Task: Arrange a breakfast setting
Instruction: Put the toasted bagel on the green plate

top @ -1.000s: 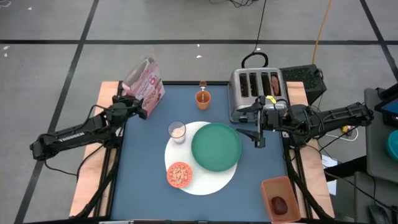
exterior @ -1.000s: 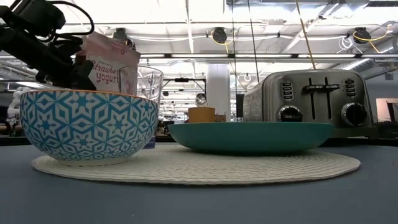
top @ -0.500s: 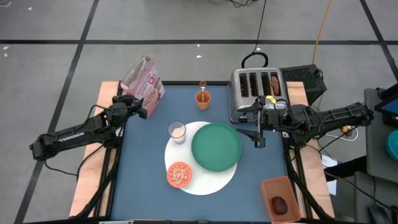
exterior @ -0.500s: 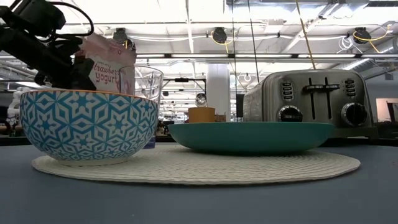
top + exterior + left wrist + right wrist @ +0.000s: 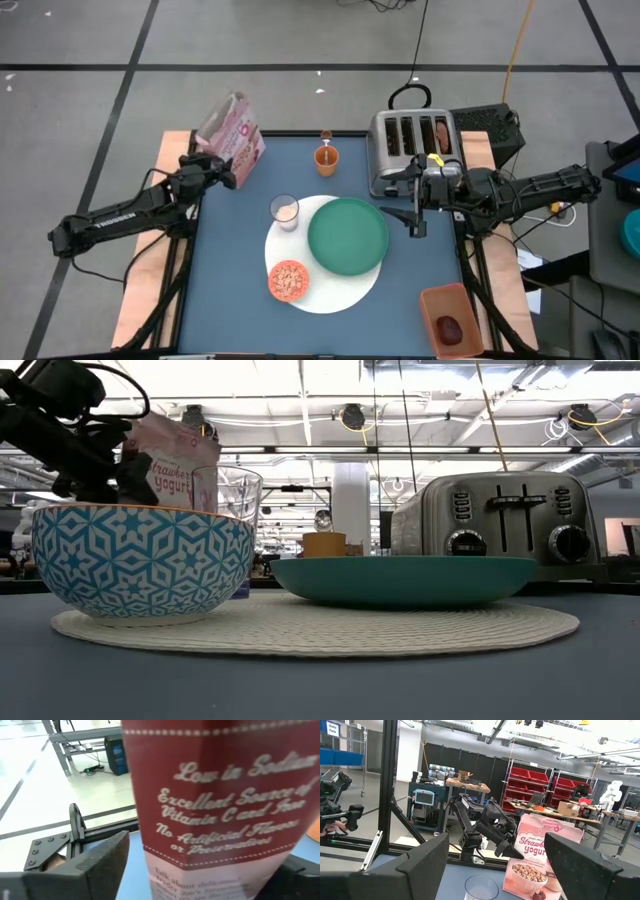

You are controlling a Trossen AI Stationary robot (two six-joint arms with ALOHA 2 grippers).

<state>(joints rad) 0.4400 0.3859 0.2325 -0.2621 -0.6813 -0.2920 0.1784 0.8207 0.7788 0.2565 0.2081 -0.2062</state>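
The table top point(image 5: 240, 250) is dark blue, edged with pale wood. At its centre lies the round white mat point(image 5: 345, 292), woven in fine ribs in the low view. The green plate point(image 5: 347, 236) is a plain teal. The cereal bowl point(image 5: 138, 563) carries a blue-and-white geometric star pattern outside and holds orange-pink cereal. At 12 o'clock stands the orange cup point(image 5: 326, 158). At 1 o'clock the toaster point(image 5: 413, 148) is silver with black knobs. At 10 o'clock the cereal box point(image 5: 233, 132) is pink with a dark red side panel bearing white script. At 5 o'clock an orange-brown tray point(image 5: 456, 318) holds dark red food point(image 5: 450, 328).
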